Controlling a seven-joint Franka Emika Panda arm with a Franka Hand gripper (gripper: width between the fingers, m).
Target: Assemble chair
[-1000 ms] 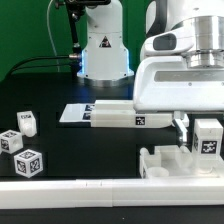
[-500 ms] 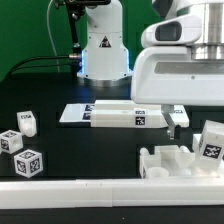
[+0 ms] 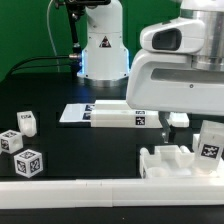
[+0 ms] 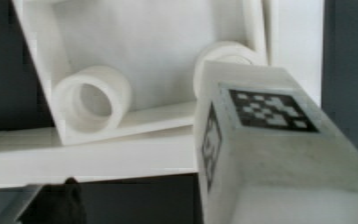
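White tagged block [image 3: 210, 143] leans tilted against the pegged piece [image 3: 172, 160], on the exterior view's right. Gripper [image 3: 192, 118] hangs just above, fingers [image 3: 178, 120] spread wide, clear of the block, gripping nothing. Cubes [image 3: 27, 122] sit well apart on the left, and the slab [image 3: 105, 114] lies between.

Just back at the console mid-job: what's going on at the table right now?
Chair assembly is part-way. The tool hovers open over a tagged block, holding nothing. The block stands tilted at the pegged piece, on the exterior view's right; whether it is seated I cannot tell. Slabs lie mid-table and three cubes wait on that view's left.
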